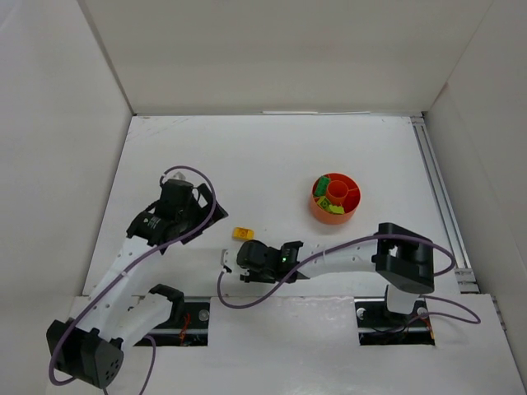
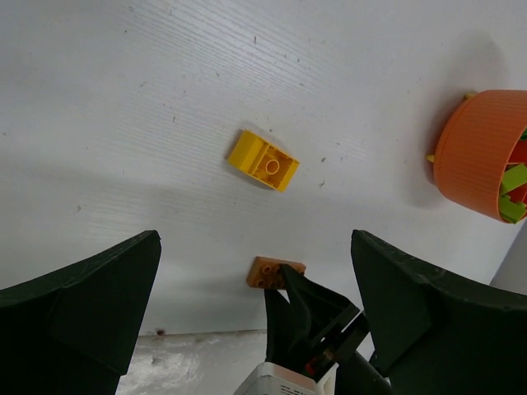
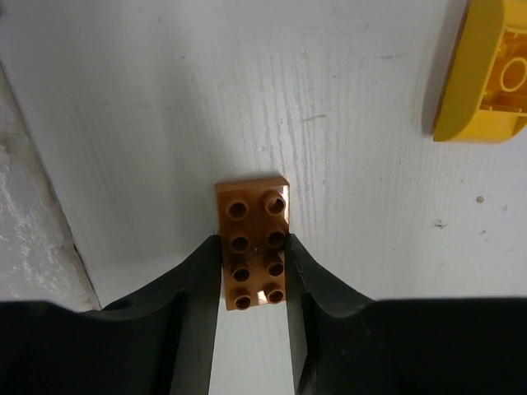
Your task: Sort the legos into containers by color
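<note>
My right gripper [image 3: 254, 247] is shut on a brown studded lego [image 3: 251, 210], its fingers pressing the two long sides; the brick sits at table level near the front edge. The brown lego [image 2: 272, 270] also shows in the left wrist view, with the right gripper's fingers [image 2: 309, 309] on it. A yellow lego [image 1: 242, 234] lies just beyond it, loose on the table, and shows in the wrist views [image 2: 263, 160] [image 3: 482, 82]. My left gripper [image 1: 202, 216] is open and empty, hovering left of both bricks. The orange-red bowl [image 1: 350, 214] holds green, lime and red bricks.
White walls close in the table on the left, back and right. A metal rail [image 1: 436, 189] runs along the right side. The bowl's smooth wall [image 2: 473, 152] shows at the right edge of the left wrist view. The table's front edge [image 3: 49, 239] lies close by the brown lego.
</note>
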You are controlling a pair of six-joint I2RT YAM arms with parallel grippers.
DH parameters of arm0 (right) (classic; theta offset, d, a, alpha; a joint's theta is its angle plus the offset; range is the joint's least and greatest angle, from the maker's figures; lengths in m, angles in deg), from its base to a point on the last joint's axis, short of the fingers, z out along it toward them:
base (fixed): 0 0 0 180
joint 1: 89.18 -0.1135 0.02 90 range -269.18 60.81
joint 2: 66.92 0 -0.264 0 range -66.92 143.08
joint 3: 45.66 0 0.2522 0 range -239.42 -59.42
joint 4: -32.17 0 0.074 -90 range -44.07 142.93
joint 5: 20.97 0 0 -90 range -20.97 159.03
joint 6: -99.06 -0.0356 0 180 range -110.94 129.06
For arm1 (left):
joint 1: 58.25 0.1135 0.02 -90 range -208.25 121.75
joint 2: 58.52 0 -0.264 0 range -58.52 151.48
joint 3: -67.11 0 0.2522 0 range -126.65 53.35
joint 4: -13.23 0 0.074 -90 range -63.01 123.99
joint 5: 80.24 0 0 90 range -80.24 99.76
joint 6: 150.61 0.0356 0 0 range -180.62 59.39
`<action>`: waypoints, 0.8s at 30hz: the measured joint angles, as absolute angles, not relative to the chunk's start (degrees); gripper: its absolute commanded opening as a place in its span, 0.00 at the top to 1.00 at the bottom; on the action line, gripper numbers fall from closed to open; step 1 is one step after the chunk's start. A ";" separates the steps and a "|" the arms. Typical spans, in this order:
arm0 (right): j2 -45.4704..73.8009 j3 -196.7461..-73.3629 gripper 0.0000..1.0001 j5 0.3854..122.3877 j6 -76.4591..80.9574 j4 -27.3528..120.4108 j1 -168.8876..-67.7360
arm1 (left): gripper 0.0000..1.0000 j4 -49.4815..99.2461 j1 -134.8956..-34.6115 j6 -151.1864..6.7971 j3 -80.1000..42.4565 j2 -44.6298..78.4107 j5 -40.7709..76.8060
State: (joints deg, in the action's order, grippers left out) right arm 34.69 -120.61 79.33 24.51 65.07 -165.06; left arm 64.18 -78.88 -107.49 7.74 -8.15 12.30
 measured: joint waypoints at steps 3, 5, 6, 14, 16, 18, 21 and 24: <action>33.62 -120.54 0.74 80.49 24.48 66.21 -165.06 | 0.00 63.02 -78.88 -106.81 7.57 -6.05 13.05; 31.95 -120.46 0.76 80.88 24.51 66.60 -164.82 | 0.00 62.01 -78.88 -106.42 7.50 -4.21 13.57; 30.80 -120.43 0.76 80.75 24.51 66.64 -164.34 | 0.00 61.71 -78.88 -106.13 7.37 -3.18 13.85; 17.70 -120.39 0.76 75.38 25.90 64.96 -148.73 | 0.00 57.97 -78.88 -103.62 5.58 3.37 15.87; 15.02 -120.39 0.74 72.99 26.36 64.50 -142.11 | 0.00 56.92 -78.88 -102.85 5.14 5.27 16.35; 13.03 -120.39 0.73 70.68 26.47 63.85 -135.49 | 0.00 56.24 -78.88 -102.39 4.81 7.20 16.72; 11.41 -120.39 0.73 67.73 26.47 62.77 -125.41 | 0.00 55.48 -78.88 -101.56 4.44 9.84 17.33; 11.32 -120.39 0.73 67.44 26.43 62.16 -118.59 | 0.00 55.37 -78.88 -101.02 3.79 11.61 17.83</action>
